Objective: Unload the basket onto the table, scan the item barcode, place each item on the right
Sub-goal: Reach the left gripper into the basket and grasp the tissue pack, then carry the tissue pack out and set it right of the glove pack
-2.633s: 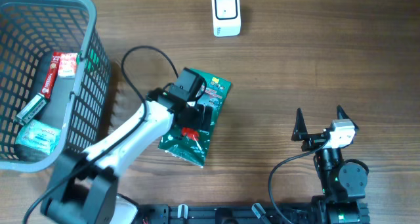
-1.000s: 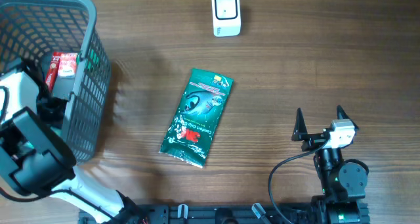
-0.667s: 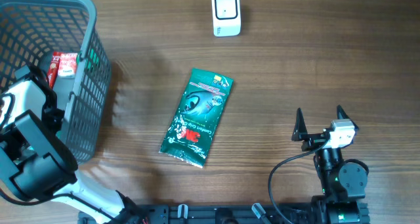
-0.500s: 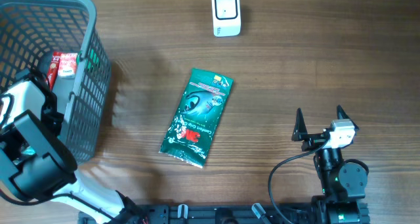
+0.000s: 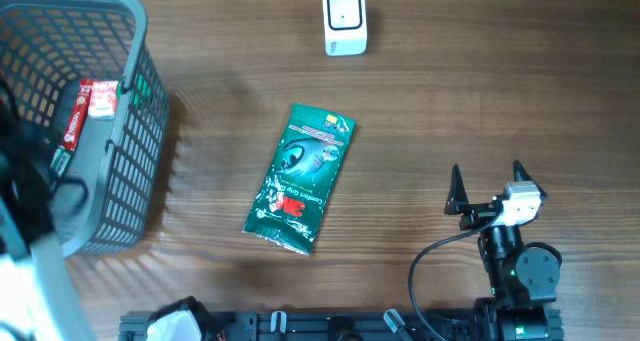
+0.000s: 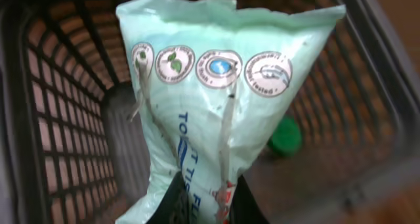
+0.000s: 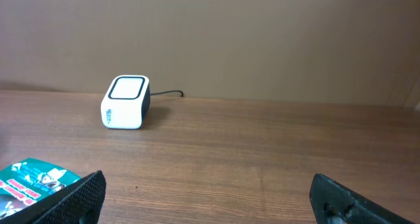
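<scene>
the left gripper (image 6: 207,201) is pinching the lower end of a pale green packet (image 6: 216,92), its two dark fingers pressed against the crumpled plastic. the packet hangs above the open top of the grey basket (image 6: 65,119), with the basket's mesh walls and floor showing behind it. it carries a row of four round emblems near its far edge and blue lettering further down. no barcode shows on this face. a small green round thing (image 6: 285,135) lies on the basket floor beneath the packet, and in the overhead view a red-and-white packet (image 5: 100,98) lies inside the basket too. in that view the left arm is a blur over the near left part of the basket.

right of the basket, apart from it, a dark green pouch (image 5: 301,178) lies flat on the wooden table (image 5: 480,81). the white scanner (image 5: 345,20) stands further right and toward the far edge. the right gripper (image 5: 487,171) sits far right of the basket, near the front edge, its fingers spread wide and holding nothing.
</scene>
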{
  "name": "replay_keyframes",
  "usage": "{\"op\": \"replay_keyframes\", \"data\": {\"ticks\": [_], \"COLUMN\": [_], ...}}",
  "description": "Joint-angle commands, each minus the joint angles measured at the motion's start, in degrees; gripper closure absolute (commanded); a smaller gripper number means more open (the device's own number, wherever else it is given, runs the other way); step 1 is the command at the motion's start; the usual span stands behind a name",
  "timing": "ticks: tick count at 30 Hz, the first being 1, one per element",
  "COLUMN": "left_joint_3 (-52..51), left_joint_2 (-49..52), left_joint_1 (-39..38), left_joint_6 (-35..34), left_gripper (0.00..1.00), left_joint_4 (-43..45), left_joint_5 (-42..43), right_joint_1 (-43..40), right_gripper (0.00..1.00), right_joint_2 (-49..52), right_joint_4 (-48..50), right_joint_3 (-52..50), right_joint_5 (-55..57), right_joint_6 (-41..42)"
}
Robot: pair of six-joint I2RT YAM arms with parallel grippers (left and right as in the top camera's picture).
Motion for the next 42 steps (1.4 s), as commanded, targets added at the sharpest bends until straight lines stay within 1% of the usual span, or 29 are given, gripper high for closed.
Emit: {"op": "replay_keyframes", "data": {"ticks": [1, 4, 6, 8, 11, 13, 17, 20, 22, 24, 27, 28, 29, 31, 36, 37, 39, 41, 42], "left_joint_3": [-0.3, -0.3, -1.1, -3.9, -8.7, -11.6, -13.7, -13.7, -13.7, -13.7, -13.7, -13.7, -13.7, -13.7, -11.9, -10.6, -7.0, -4.1, -2.7], "left_joint_2": [-3.9, -5.5, -4.9, -2.6, 2.5, 7.0, 18.0, 26.7, 33.9, 38.3, 43.8, 45.7, 46.4, 46.5, 41.7, 39.2, 33.8, 29.3, 26.4], "left_joint_1": [-8.6, -20.5, -30.7, -41.6, -54.1, -60.2, -67.5, -69.9, -70.1, -70.1, -70.1, -70.1, -70.1, -70.1, -69.9, -69.6, -68.5, -67.2, -66.2], "left_joint_6": [-0.3, -0.4, -0.4, -0.4, -1.4, -3.0, -3.4, -3.3, -3.3, -3.3, -3.3, -3.4, -3.4, -3.4, -3.3, -3.3, -3.1, -3.1, -3.1], "left_gripper": [0.96, 0.96, 0.96, 0.96, 0.96, 0.96, 0.96, 0.96, 0.96, 0.96, 0.95, 0.81, 0.73, 0.68, 0.49, 0.46, 0.35, 0.32, 0.29], "left_joint_4": [-1.2, -1.2, -0.9, 0.4, 3.6, 7.2, 15.2, 22.1, 27.6, 31.4, 36.3, 37.5, 37.7, 37.7, 35.2, 32.7, 26.0, 20.5, 17.6], "left_joint_5": [11.4, 13.4, 14.0, 14.0, 14.0, 13.9, 14.0, 13.7, 13.8, 14.4, 20.4, 22.6, 22.8, 22.7, 22.2, 20.8, 15.9, 10.6, 7.0], "right_joint_1": [0.2, 0.2, 0.2, 0.2, 0.2, 0.2, 0.2, 0.2, 0.2, 0.2, 0.2, 0.2, 0.2, 0.2, 0.2, 0.2, 0.2, 0.2, 0.2], "right_gripper": [0.0, 0.0, 0.0, 0.0, 0.0, 0.0, 0.0, 0.0, 0.0, 0.0, 0.0, 0.0, 0.0, 0.0, 0.0, 0.0, 0.0, 0.0, 0.0], "right_joint_2": [-0.3, -0.3, -0.3, -0.3, -0.3, -0.3, -0.3, -0.3, -0.3, -0.3, -0.3, -0.3, -0.3, -0.3, -0.3, -0.3, -0.3, -0.3, -0.3], "right_joint_4": [0.3, 0.3, 0.3, 0.3, 0.3, 0.3, 0.3, 0.3, 0.3, 0.3, 0.3, 0.3, 0.3, 0.3, 0.3, 0.3, 0.3, 0.3, 0.3], "right_joint_3": [-0.1, -0.1, -0.1, -0.1, -0.1, -0.1, -0.1, -0.1, -0.1, 0.0, -0.1, -0.1, -0.1, -0.1, 0.0, 0.0, -0.1, -0.1, -0.1], "right_joint_5": [0.8, 0.8, 0.8, 0.8, 0.8, 0.8, 0.8, 0.8, 0.8, 0.8, 0.8, 0.8, 0.8, 0.8, 0.8, 0.8, 0.8, 0.8, 0.8], "right_joint_6": [-0.3, -0.3, -0.3, -0.3, -0.3, -0.3, -0.3, -0.3, -0.3, -0.3, -0.3, -0.3, -0.3, -0.3, -0.3, -0.3, -0.3, -0.2, -0.3]}}
